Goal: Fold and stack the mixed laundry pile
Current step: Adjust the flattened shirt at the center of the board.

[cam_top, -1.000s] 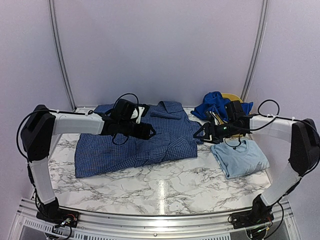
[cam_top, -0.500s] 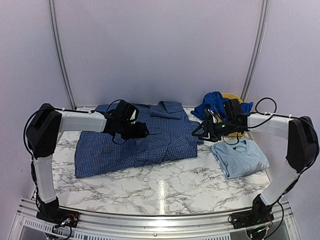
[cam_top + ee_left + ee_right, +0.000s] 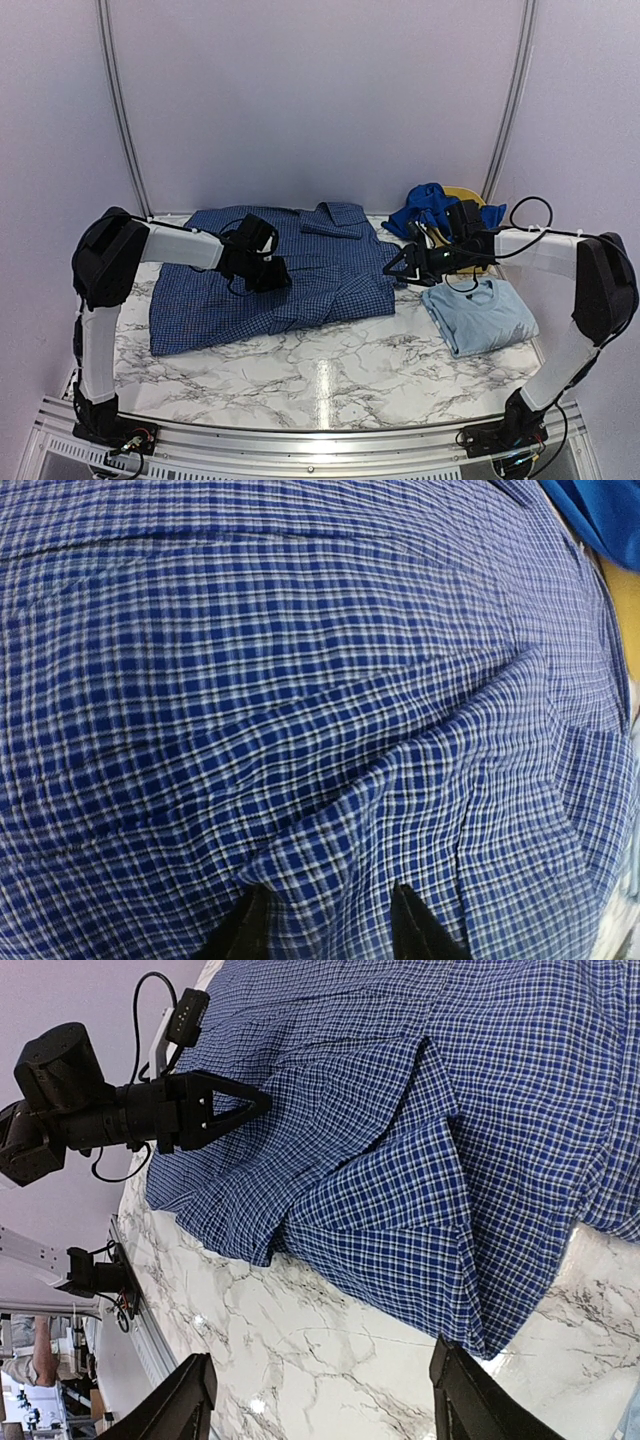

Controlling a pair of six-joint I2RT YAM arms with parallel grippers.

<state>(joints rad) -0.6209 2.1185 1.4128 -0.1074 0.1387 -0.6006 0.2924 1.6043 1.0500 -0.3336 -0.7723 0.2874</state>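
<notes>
left claw point(image 3: 328, 925) narrow astride crinkled check shirt point(image 3: 300, 680) ridge, grip unclear; right claw point(image 3: 322, 1360) wide

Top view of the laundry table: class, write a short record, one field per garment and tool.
Checked shirt: spread out, collar right end, creased across the middle
Left tool: on the shirt, cloth ridge between its fingers; grip unclear
Right tool: open, empty, by the shirt's right edge
Sky-blue T-shirt: folded, right of the shirt
Royal-blue garment: heaped far right, at the yellow basket
</notes>
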